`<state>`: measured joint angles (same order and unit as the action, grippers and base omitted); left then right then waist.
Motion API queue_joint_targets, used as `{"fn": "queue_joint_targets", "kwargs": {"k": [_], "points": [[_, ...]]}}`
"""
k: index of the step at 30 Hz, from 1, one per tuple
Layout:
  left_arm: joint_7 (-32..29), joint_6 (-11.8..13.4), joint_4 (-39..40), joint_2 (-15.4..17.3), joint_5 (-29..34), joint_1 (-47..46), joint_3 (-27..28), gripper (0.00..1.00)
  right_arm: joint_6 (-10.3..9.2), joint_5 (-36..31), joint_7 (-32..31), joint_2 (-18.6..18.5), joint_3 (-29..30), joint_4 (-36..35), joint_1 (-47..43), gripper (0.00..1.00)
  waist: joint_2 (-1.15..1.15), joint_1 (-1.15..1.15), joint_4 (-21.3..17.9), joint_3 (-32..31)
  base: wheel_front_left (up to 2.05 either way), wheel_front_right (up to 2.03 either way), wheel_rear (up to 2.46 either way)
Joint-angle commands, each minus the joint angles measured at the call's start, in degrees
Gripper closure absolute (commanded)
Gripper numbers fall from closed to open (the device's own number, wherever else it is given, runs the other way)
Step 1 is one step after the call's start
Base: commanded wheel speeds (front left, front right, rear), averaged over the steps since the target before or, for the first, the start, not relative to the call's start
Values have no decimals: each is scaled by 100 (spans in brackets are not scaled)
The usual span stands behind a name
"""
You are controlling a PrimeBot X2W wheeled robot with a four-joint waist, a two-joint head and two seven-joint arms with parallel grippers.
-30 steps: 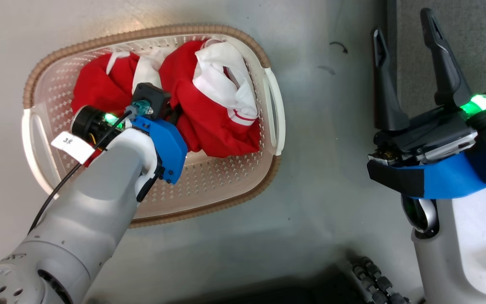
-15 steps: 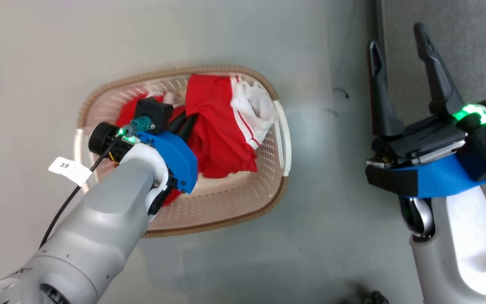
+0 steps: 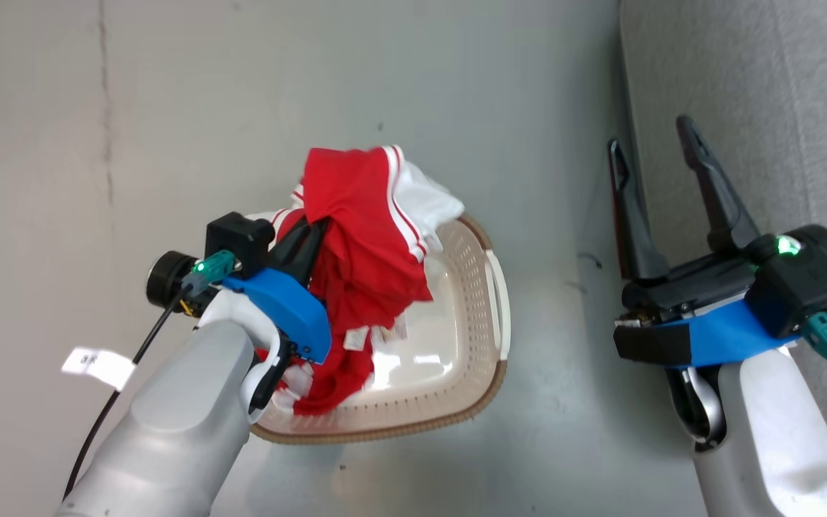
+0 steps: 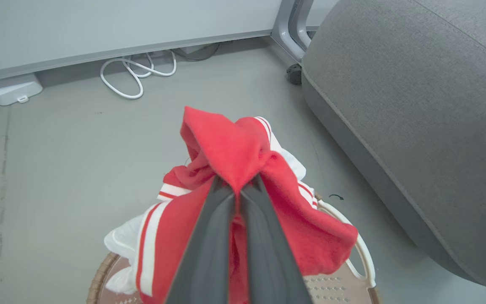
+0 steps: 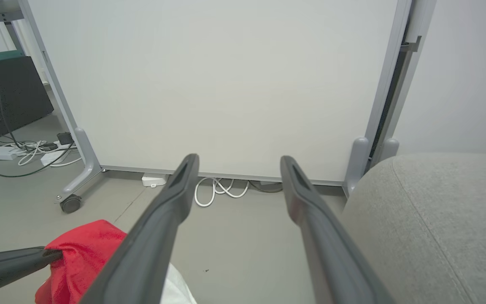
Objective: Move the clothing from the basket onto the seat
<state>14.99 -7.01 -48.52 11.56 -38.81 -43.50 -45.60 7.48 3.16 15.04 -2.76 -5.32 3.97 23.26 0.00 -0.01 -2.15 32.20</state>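
- The left hand point(image 4: 237, 188) is shut tight, its 2 dark fingers pressed together on a fold of the clothing point(image 4: 226, 143).
- The red fabric with white stripes bunches into a peak above the fingertips and drapes down on both sides of them.
- In the head view the bundle hangs from that hand above the basket point(image 3: 413, 424), covering the basket's left part. Its lowest folds reach down towards the near-left rim, and I cannot tell whether they touch it.
- Small white tags show on the hanging fabric. I cannot tell whether the bundle is 1 garment or 2.
- The right part of the basket's perforated cream bottom lies bare, and the brown woven-look rim runs along its near edge.
- The basket stands on the grey floor point(image 3: 456, 86).
- The seat point(image 4: 416, 126), light grey and round-edged, lies to the robot's right of the basket, with a strip of floor between them.
- The right hand point(image 3: 650, 136) is wide open and holds nothing. In the head view its 2 fingers lie across the seat's left edge.
- Beyond both hands a pale panel on castors point(image 5: 226, 84) stands on the floor, with a looped white cable point(image 4: 135, 74) at its foot.
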Motion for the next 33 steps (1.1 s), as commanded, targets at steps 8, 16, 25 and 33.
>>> {"fn": "queue_joint_targets", "kwargs": {"k": [8, 16, 25, 33], "points": [[29, 5, 891, -60, 954, 704, 1284, 100, 3, 131, 22, -22, -33, 179, -388, 0, 0, 1, 133, -1033, 0, 0, 0], [29, -47, 1668, -216, 1588, 1020, 1979, 100, 3, 206, 22, -22, 27, 277, -689, 0, 0, 1, 220, -1614, 0, 0, 0], [28, -46, 2254, -222, 1667, 855, 1797, 100, 3, 310, 21, -22, 10, 331, -904, 0, 0, 1, 326, -2020, 0, 0, 0], [28, -47, 2427, -33, 1415, 570, 1243, 100, 3, 382, 22, -23, 8, 353, -1106, 0, 0, 1, 338, -2302, 0, 0, 0]]}}
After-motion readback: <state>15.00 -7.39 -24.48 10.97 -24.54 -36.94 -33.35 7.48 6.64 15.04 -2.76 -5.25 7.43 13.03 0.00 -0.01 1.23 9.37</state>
